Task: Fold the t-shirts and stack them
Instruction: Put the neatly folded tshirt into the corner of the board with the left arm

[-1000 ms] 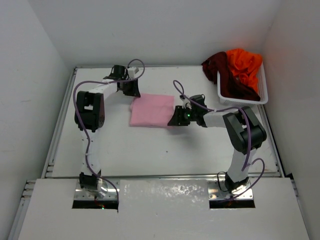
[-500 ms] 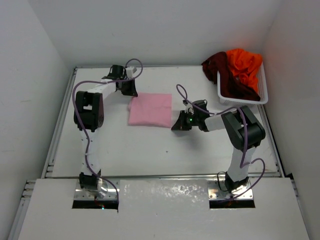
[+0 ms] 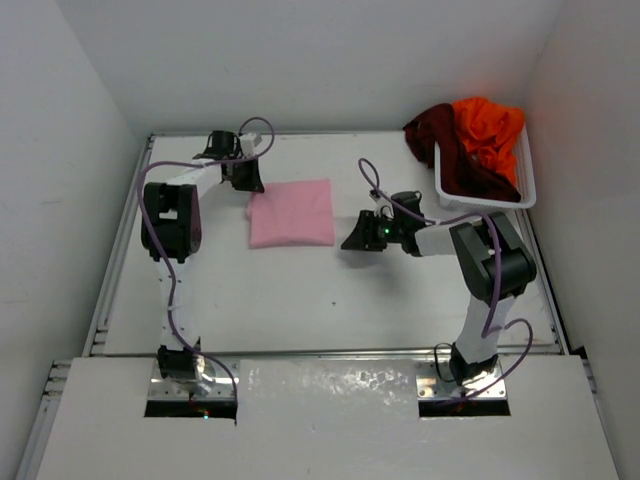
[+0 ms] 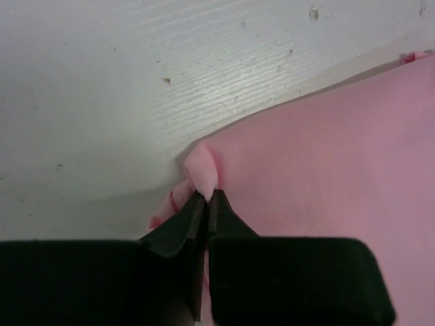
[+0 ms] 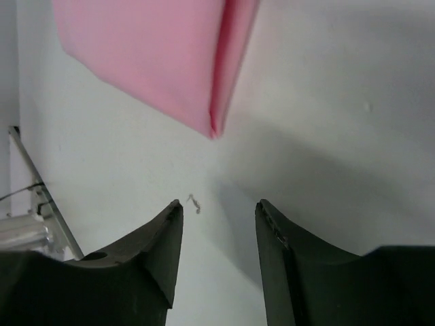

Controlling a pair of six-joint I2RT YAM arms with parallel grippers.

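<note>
Just off the near right corner of the pink t-shirt, the right claw is seen with its jaws parted and nothing between them; the cloth is not touched. The shirt itself is laid folded flat on the white surface. At its far left corner a pinch of cloth is held in the closed left claw. Well beyond the shirt, to its right, the maroon t-shirt and orange t-shirt are heaped in a white basket.

The pink t-shirt ran off the left wrist view's right edge; the orange t-shirt covered part of the maroon t-shirt.
</note>
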